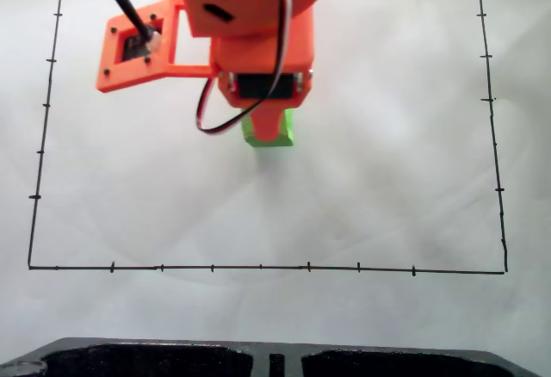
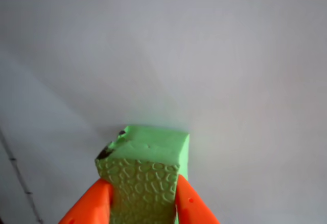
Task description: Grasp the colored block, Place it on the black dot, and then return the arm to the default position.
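My fingers [image 2: 104, 201] pinch the green block [image 2: 145, 175] from both sides, grasp seemingly done, so next I must find the black dot and carry it there.

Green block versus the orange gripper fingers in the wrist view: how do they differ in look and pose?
The green block is pale green with a crackled, scale-like face and a smooth top. The orange fingers are plain, smooth and untextured. The block is boxy and sits in the middle. The fingers are tapered and slant in against its two sides, one each side. Both look like moulded plastic. The gripper is closed on the block.
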